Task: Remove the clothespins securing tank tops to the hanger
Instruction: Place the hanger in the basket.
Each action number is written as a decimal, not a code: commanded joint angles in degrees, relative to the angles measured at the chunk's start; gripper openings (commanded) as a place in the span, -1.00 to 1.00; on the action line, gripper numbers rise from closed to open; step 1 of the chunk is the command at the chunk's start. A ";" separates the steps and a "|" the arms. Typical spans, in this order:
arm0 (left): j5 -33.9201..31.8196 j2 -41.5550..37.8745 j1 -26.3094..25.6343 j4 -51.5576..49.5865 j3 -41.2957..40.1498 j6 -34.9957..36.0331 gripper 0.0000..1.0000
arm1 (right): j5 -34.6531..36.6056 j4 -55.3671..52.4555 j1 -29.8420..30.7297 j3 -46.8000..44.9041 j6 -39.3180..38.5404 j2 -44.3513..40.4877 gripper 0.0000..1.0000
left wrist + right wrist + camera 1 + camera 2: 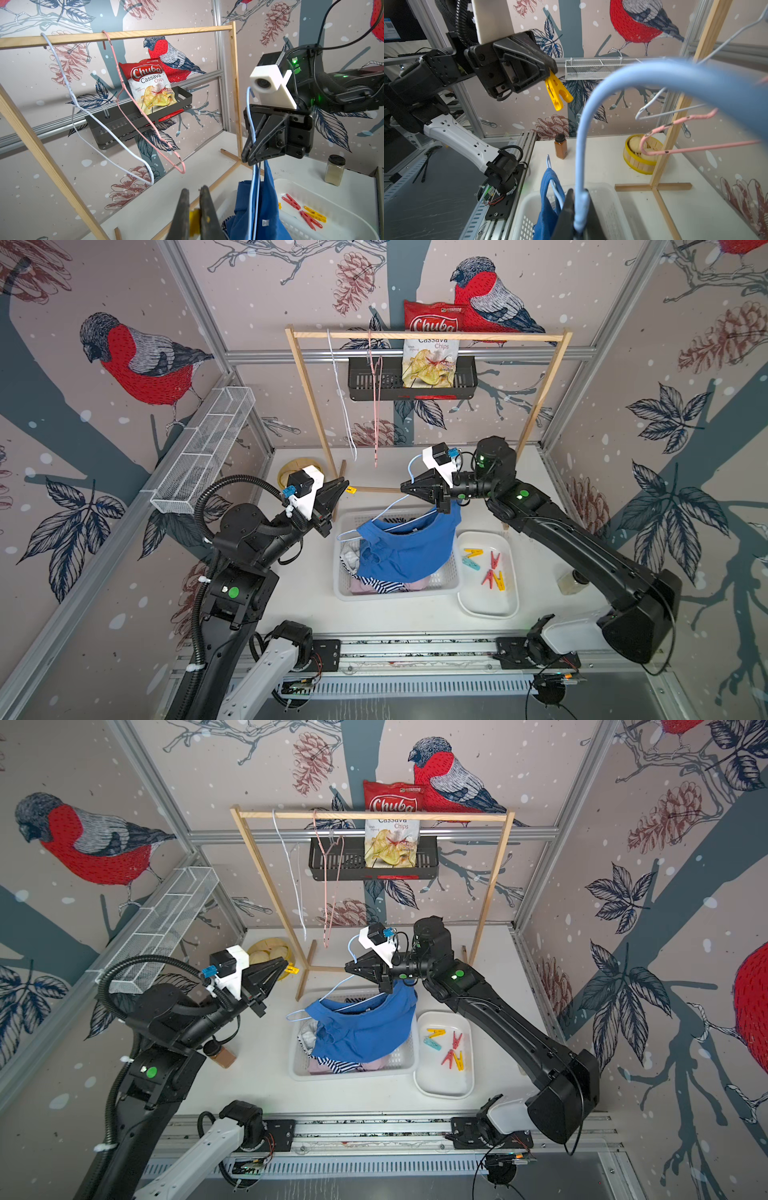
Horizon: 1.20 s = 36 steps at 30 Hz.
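Left pincer (344, 485) clamped on yellow clothespin (558, 93), clear of the cloth. Right pincer (405, 488) clamped on blue hanger (579, 145); blue tank top (409, 547) sags into basket (399, 591) mid-counter. Suggest: pass the left pincer above the hanger and release low over tray (490, 605) toward the counter's right edge, beside the five other pins (490, 568).

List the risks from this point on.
1. The left end effector pinches the yellow clothespin only by its end; it may slip out before reaching the tray.
2. The tray lies beyond the right end effector, which holds the hanger with the blue tank top; the two might collide on the way.
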 commanded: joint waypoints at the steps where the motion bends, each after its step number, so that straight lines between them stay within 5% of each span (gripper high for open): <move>1: 1.34 0.44 0.03 1.93 -0.03 -0.81 -1.00 | -4.45 0.27 -0.19 -1.36 2.86 1.65 -1.00; 7: 7.58 2.79 0.06 2.49 0.59 -2.85 -1.00 | -6.81 6.00 -0.54 -5.50 9.19 7.37 -1.00; 13: 9.97 3.35 0.01 4.31 -0.40 -4.90 -1.00 | -5.08 6.13 -2.39 -4.09 15.82 17.13 -0.76; 19: 10.67 3.36 0.07 3.78 -1.12 -4.66 -1.00 | -1.45 6.30 -2.30 -3.94 17.35 22.27 -0.19; 23: 11.09 3.76 0.06 3.62 -1.71 -4.48 -1.00 | 4.28 5.61 -2.91 -4.52 17.80 21.90 0.04; 30: 14.98 6.62 0.04 4.28 -2.01 -6.31 -1.00 | 13.83 1.56 -3.49 -5.00 16.94 16.85 0.11; 36: 24.51 10.46 -0.21 9.38 -2.01 -12.26 -1.00 | 11.20 7.49 -3.62 -11.29 19.73 3.42 0.27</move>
